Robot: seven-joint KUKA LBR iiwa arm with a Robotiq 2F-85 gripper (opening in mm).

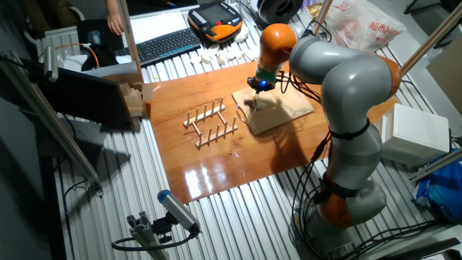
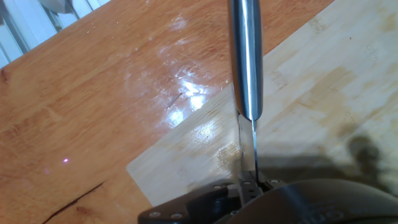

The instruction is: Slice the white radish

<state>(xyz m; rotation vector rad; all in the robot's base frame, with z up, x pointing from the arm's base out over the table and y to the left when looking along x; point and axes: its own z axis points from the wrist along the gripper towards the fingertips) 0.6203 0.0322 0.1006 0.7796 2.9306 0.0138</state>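
My gripper (image 1: 255,88) hangs over the left part of the light wooden cutting board (image 1: 276,110) on the brown tabletop. It is shut on a steel knife (image 2: 247,68). In the hand view the knife runs from the fingers (image 2: 247,186) up the frame, seen edge-on, over the board's corner (image 2: 292,118). The knife's handle reaches past the board's edge over the brown wood. The white radish does not show in the hand view. In the fixed view I cannot make it out under the hand.
A wooden dish rack (image 1: 211,123) stands left of the board. A row of white chunky blocks (image 1: 224,54) lies behind it, with a keyboard (image 1: 166,43) and an orange pendant (image 1: 215,22) beyond. A white box (image 1: 415,133) sits at the right.
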